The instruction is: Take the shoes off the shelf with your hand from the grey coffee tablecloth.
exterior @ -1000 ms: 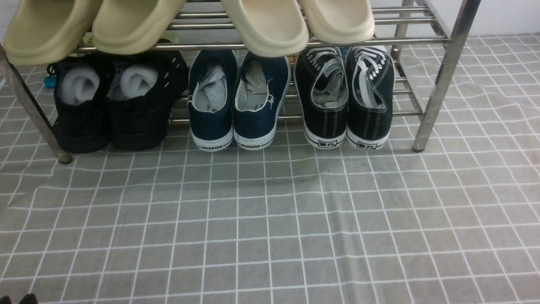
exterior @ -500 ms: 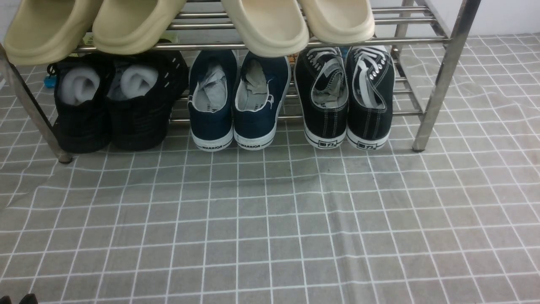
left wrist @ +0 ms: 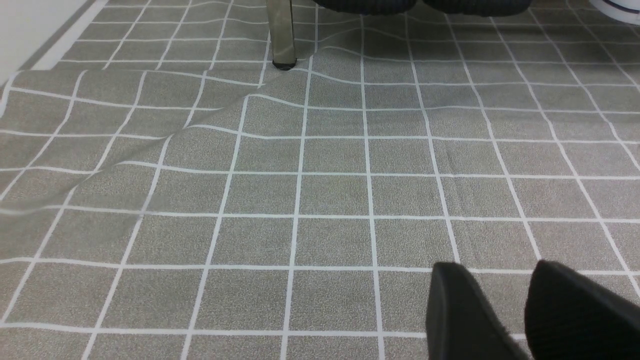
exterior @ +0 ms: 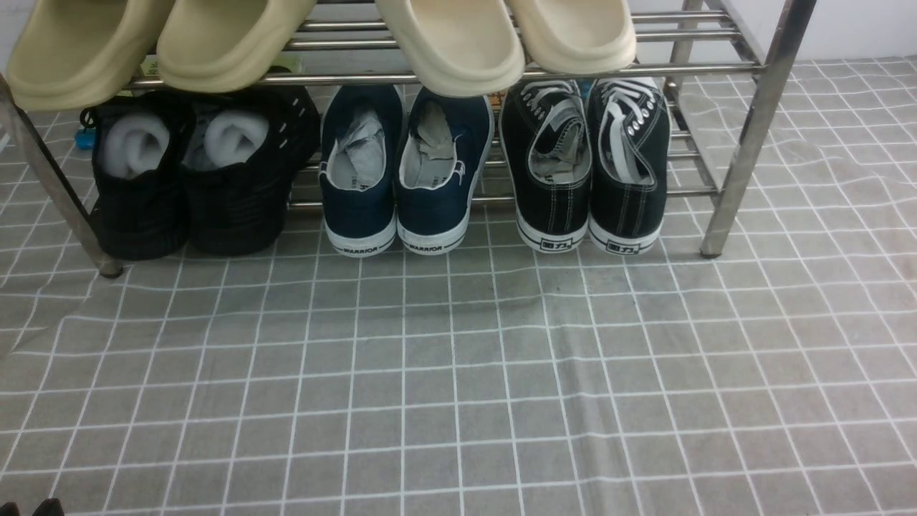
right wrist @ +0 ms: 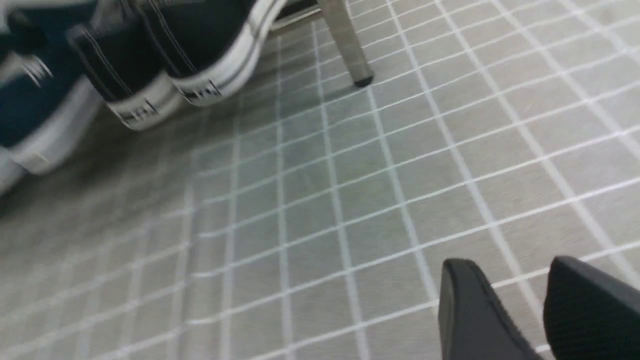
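No chg: shoes (exterior: 560,197) on shelf (exterior: 758,122).

left gripper (left wrist: 497,270): black tapered fingers (left wrist: 460,310) (finely ribbed) | right gripper (right wrist: 507,262): same

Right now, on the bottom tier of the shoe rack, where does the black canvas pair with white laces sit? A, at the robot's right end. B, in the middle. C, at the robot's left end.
A: the black canvas sneakers stand at the right end of the shelf, on its lower tier, beside the navy pair, heels toward the camera.
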